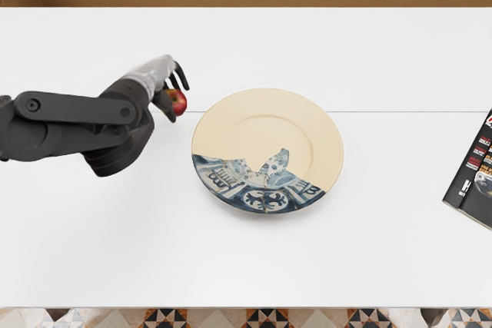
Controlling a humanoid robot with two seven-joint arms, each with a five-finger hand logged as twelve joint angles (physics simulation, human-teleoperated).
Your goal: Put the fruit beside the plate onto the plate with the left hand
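The left hand [159, 82] has its fingers closed around the little red fruit [178, 102], just beside the plate [269, 132]. The fruit looks light, round and smooth, so it may slip. Holding it around its middle seems best.

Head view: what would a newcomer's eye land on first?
The big cream plate with a blue patterned lower part sits mid-table and draws the eye first. Just left of it, the dark left hand has its fingers closed on a small red fruit, which is not over the plate yet. A magazine pokes in at the right edge.
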